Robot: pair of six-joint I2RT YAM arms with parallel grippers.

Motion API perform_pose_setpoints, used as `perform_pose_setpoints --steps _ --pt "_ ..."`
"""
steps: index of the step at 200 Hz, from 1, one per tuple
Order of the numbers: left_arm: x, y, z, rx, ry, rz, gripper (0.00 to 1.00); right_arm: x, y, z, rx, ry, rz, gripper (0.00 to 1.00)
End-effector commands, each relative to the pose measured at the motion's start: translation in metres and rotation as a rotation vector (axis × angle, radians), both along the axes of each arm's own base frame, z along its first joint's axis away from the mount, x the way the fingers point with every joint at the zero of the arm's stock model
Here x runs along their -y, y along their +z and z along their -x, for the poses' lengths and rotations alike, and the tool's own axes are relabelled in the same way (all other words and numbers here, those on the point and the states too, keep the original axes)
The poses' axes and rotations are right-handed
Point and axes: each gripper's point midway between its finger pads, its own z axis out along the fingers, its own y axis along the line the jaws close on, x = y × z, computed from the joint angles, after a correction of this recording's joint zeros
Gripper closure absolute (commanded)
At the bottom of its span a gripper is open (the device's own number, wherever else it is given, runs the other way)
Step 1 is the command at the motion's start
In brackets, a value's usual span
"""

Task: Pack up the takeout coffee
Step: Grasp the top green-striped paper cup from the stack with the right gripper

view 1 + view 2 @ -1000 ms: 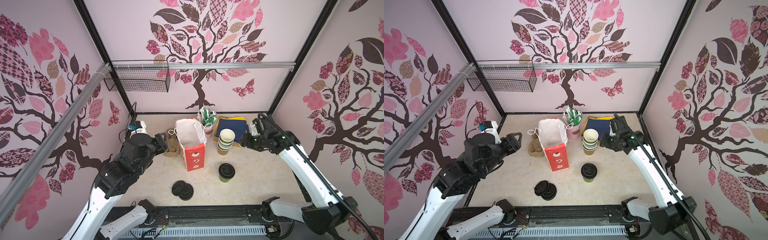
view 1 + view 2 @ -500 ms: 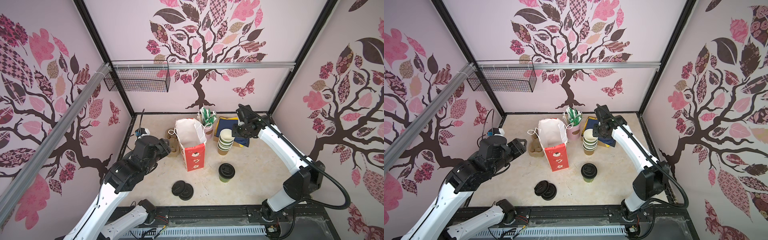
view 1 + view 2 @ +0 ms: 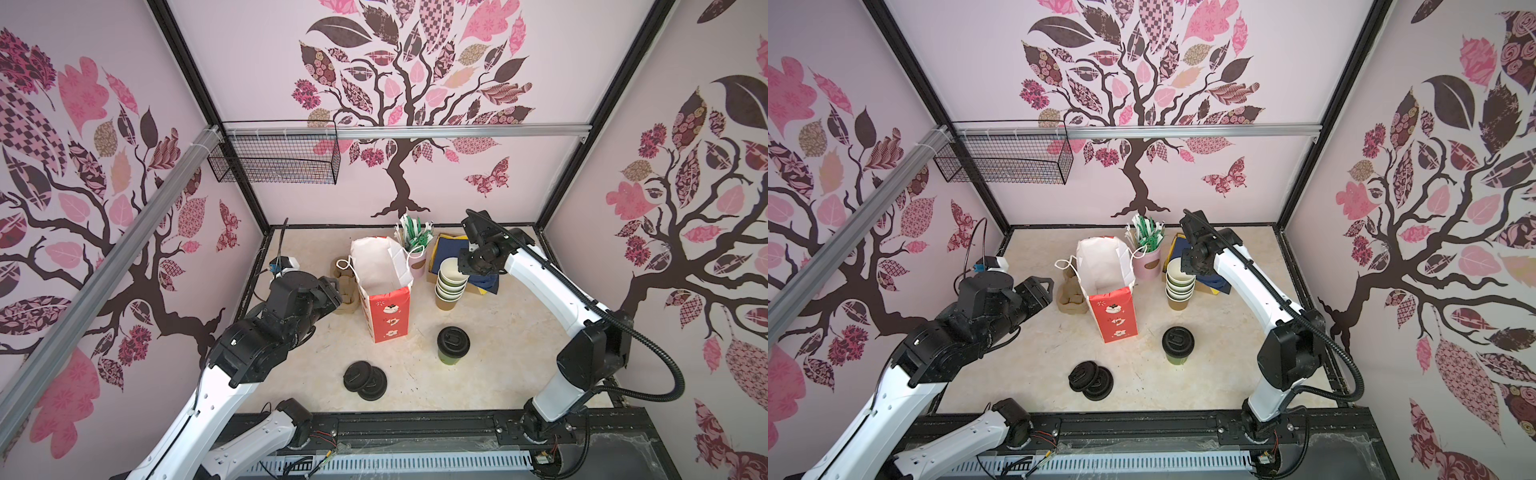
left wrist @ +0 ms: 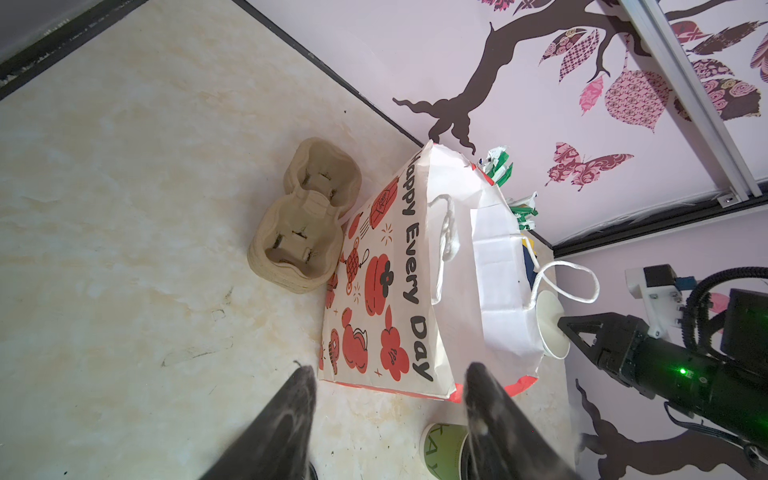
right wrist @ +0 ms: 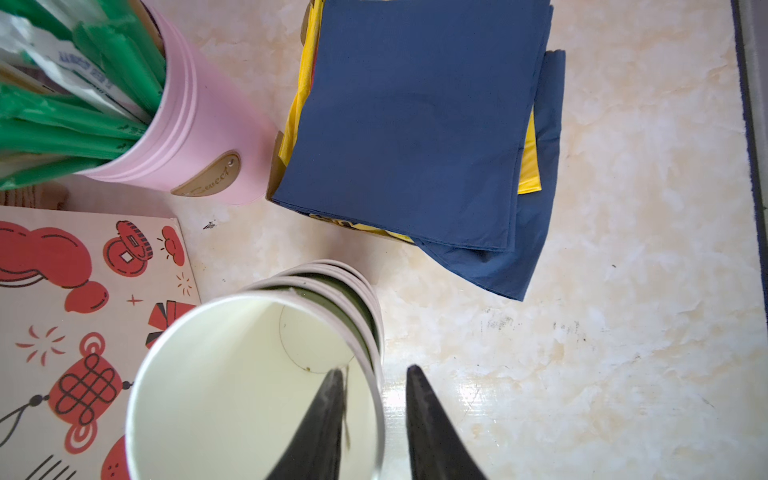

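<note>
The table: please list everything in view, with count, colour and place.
paper bag: one, red and white, centre
cup carriers: nested stack, beige, left of bag
straw cup: one, pink, behind bag
napkins: pile, blue and yellow, back right
stacked cups: about five, white inside, right of bag
lidded cup: one, green, black lid, front
loose lids: two, black, front
wire basket: one, black, back wall
left hand: open, empty, near carriers
right hand: open, astride top cup's rim
</note>
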Motion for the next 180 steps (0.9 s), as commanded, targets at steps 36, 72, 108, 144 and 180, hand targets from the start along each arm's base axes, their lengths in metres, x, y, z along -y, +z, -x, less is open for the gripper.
perform_pose_setpoints --steps 36,72,108,144,180 --pt "-0.008 -0.002 -0.001 0.012 0.049 0.002 0.41 -0.006 -0.006 -0.006 -0.018 -0.022 -0.018 0.79" --pt "-0.014 0.001 0.001 0.025 0.072 0.001 0.41 -0.006 -0.003 -0.008 -0.003 -0.029 -0.02 0.85" --pt "-0.017 0.0 0.002 0.022 0.086 -0.001 0.41 -0.006 0.003 -0.008 0.011 -0.034 -0.032 0.97" --pt "-0.017 0.001 0.001 0.027 0.082 -0.006 0.41 -0.004 0.019 -0.006 0.039 -0.035 -0.044 1.0" --pt "-0.016 0.001 0.0 0.027 0.082 -0.009 0.41 -0.005 0.04 -0.003 0.096 -0.045 -0.097 1.0"
